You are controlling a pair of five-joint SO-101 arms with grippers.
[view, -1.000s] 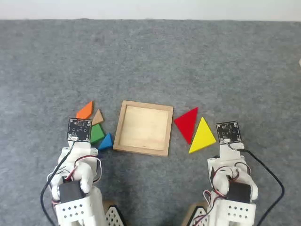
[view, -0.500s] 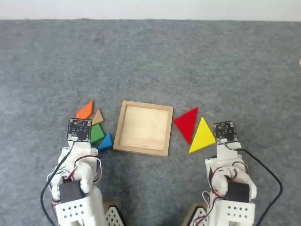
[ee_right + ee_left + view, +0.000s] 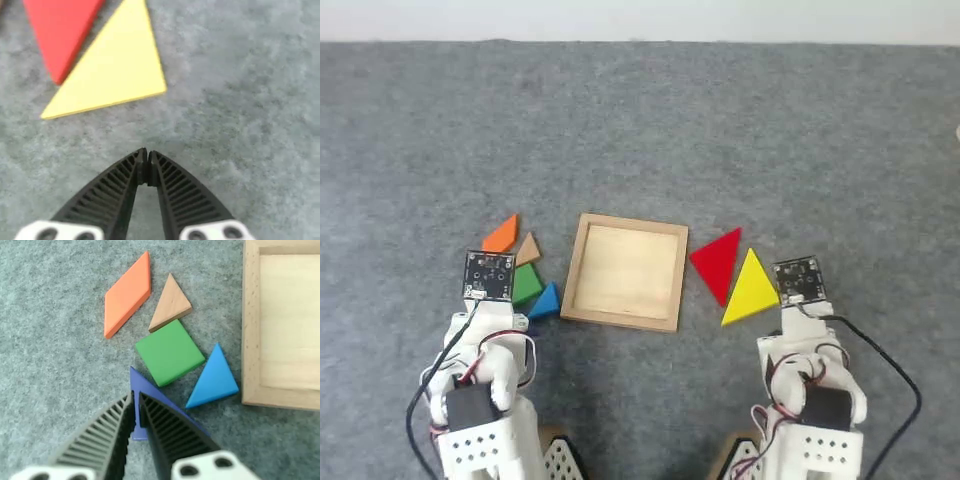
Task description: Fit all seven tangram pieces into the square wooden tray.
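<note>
The square wooden tray (image 3: 620, 319) is sitting at lower centre of the high view on grey carpet (image 3: 640, 130). Left of it, an orange parallelogram (image 3: 501, 235), tan triangle (image 3: 527, 249), green square (image 3: 526, 285) and blue triangle (image 3: 546, 300) are lying clustered. Right of it, a red triangle (image 3: 719, 262) and yellow triangle (image 3: 751, 287) are lying just beside each other. The left gripper (image 3: 136, 400) is hanging over a dark blue triangle (image 3: 139, 382), fingers nearly pressed together and gripping nothing. The right gripper (image 3: 146, 152) is hanging over carpet near the yellow triangle, fingers pressed together.

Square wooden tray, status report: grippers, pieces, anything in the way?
Left gripper shut over dark blue triangle. Right gripper shut over grey carpet. Square wooden tray empty, nothing in the way.
</note>
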